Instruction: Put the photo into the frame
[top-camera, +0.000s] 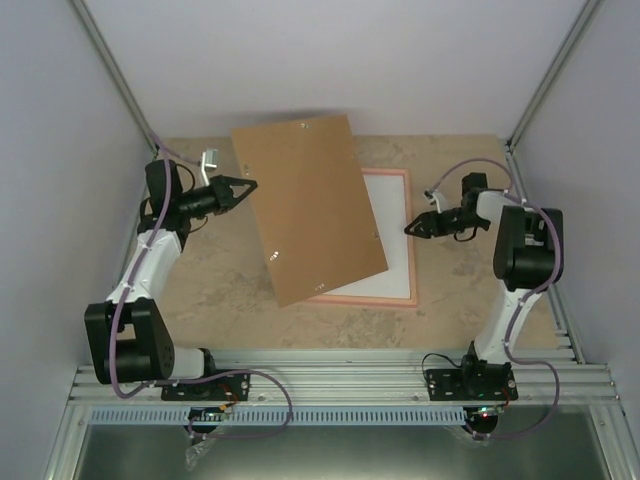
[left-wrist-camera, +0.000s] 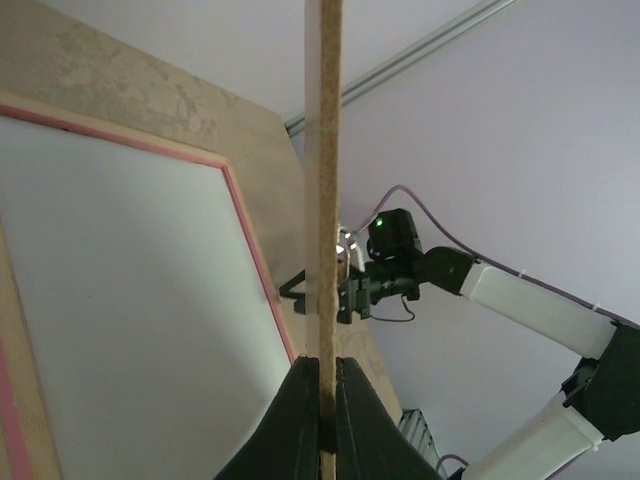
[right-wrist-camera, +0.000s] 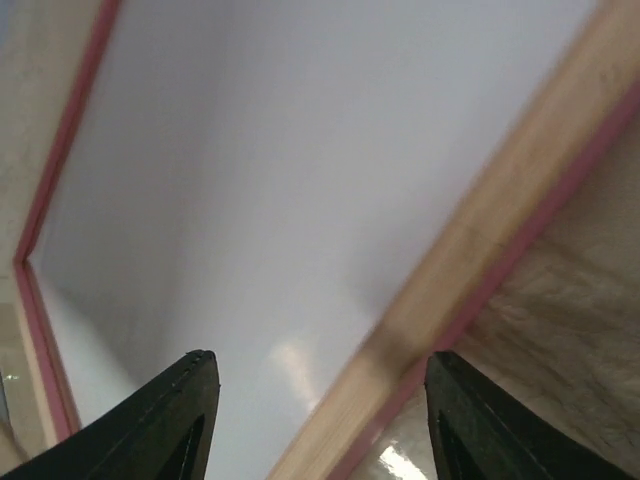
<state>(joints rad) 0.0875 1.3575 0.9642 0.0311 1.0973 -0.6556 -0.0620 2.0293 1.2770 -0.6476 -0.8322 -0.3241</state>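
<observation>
The pink frame (top-camera: 412, 250) lies flat on the table, right of centre. A plain white surface (top-camera: 392, 235) fills it; no printed side of the photo shows, and I cannot tell if this is its back. My left gripper (top-camera: 250, 184) is shut on the left edge of a brown backing board (top-camera: 310, 205), held tilted over the frame's left part. In the left wrist view the board (left-wrist-camera: 323, 180) runs edge-on between my fingers (left-wrist-camera: 300, 410). My right gripper (top-camera: 408, 228) is open and empty, its jaws straddling the frame's right rail (right-wrist-camera: 500, 230) close above it.
The beige stone-patterned table (top-camera: 200, 290) shows to the left of and in front of the frame. Grey enclosure walls stand close on the left, right and back. An aluminium rail (top-camera: 340, 385) with both arm bases runs along the near edge.
</observation>
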